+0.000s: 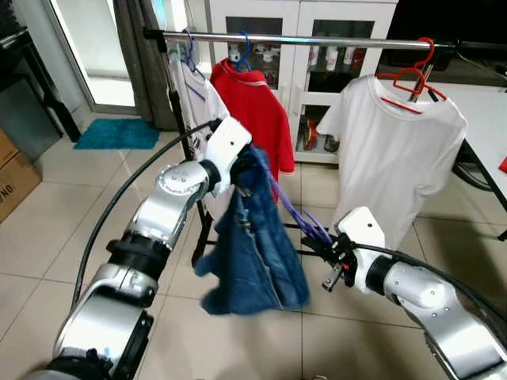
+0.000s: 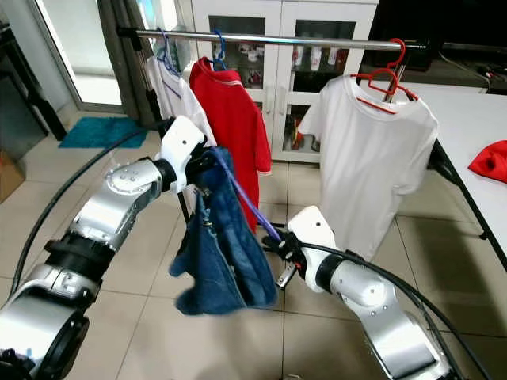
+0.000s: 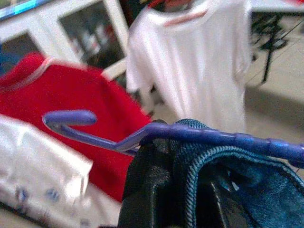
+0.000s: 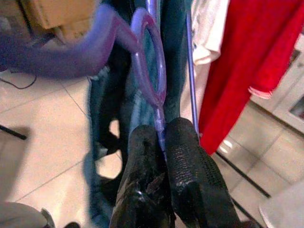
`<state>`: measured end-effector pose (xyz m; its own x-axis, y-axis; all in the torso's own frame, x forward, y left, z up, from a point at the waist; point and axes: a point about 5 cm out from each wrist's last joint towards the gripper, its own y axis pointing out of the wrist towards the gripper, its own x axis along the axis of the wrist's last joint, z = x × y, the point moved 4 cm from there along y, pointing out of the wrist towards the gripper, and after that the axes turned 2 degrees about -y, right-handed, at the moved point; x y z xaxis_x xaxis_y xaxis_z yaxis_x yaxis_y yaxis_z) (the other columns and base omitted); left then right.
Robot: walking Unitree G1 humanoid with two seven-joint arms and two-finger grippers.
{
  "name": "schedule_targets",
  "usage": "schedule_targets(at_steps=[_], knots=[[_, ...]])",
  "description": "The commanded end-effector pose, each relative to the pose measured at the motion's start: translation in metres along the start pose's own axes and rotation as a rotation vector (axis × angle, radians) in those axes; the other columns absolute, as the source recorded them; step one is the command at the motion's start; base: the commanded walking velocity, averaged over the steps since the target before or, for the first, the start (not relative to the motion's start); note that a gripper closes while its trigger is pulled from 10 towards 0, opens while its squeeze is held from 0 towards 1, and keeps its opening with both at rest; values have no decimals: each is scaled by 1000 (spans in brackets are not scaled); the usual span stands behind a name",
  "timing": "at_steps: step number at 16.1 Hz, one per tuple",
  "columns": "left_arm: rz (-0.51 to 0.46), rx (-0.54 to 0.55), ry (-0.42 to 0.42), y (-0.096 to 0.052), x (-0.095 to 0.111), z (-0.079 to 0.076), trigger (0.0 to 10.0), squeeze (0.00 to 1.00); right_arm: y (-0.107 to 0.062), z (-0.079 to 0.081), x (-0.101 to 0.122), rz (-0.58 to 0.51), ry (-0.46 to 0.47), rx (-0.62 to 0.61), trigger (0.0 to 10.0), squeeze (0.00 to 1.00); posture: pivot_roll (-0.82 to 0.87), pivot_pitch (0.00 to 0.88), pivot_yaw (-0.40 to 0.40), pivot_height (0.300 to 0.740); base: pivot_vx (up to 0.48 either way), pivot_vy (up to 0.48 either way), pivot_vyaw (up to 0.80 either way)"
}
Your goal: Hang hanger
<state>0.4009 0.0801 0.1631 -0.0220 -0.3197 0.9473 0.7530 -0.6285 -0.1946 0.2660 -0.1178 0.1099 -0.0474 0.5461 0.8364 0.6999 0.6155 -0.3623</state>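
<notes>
Denim garment (image 1: pixel 255 253) hides L gripper (image 1: pixel 247 162) tips.

A pale tiled floor (image 1: pixel 47 229) runs to a bright glass door (image 1: pixel 91 47) with a teal mat (image 1: pixel 119 133) before it, a white glass-fronted cabinet (image 1: pixel 301 47) at the back, a white table (image 1: pixel 483 119) at right.
</notes>
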Motion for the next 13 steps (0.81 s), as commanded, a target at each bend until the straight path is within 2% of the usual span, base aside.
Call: schedule_targets(at_steps=[1, 2, 3, 4, 6, 7, 10, 11, 12, 13], knots=[[-16, 125, 21, -9, 9, 30, 10000, 0, -3, 8, -3, 13, -14, 54, 10000, 0, -90, 0, 56, 740, 0, 0, 0], [1, 139, 10, -10, 2, 34, 10000, 0, -5, 9, -3, 12, -16, 66, 10000, 0, -89, 0, 54, 740, 0, 0, 0], [11, 140, 42, -10, -2, 35, 10000, 0, -6, 9, -4, 14, -16, 72, 10000, 0, -89, 0, 54, 740, 0, 0, 0], [-24, 110, 32, -9, 2, 31, 10000, 0, -6, 9, -4, 17, -15, 70, 10000, 0, -89, 0, 54, 740, 0, 0, 0], [-200, 15, -13, -10, 29, 16, 10000, 0, -5, 6, -7, 24, 6, 52, 10000, 0, -87, 0, 49, 740, 0, 0, 0], [-271, -55, -59, -12, 41, 7, 10000, 0, -3, -1, -14, 52, 70, -4, 10000, 0, -88, 0, 47, 740, 0, 0, 0], [-230, -194, -46, -16, 30, -8, 10000, 0, 0, -17, -28, 97, 186, -121, 10000, 0, -85, 0, 45, 740, 0, 0, 0], [-200, -209, -39, -18, 23, -10, 10000, 0, 1, -20, -30, 96, 221, -140, 10000, 0, -84, 0, 44, 740, 0, 0, 0], [-179, -206, -35, -18, 19, -10, 10000, 0, 0, -21, -30, 88, 237, -144, 10000, 0, -84, 0, 44, 740, 0, 0, 0], [-146, -144, -29, -19, 12, 0, 10000, 0, -1, -23, -30, 75, 269, -152, 10000, 0, -84, 0, 43, 740, 0, 0, 0]])
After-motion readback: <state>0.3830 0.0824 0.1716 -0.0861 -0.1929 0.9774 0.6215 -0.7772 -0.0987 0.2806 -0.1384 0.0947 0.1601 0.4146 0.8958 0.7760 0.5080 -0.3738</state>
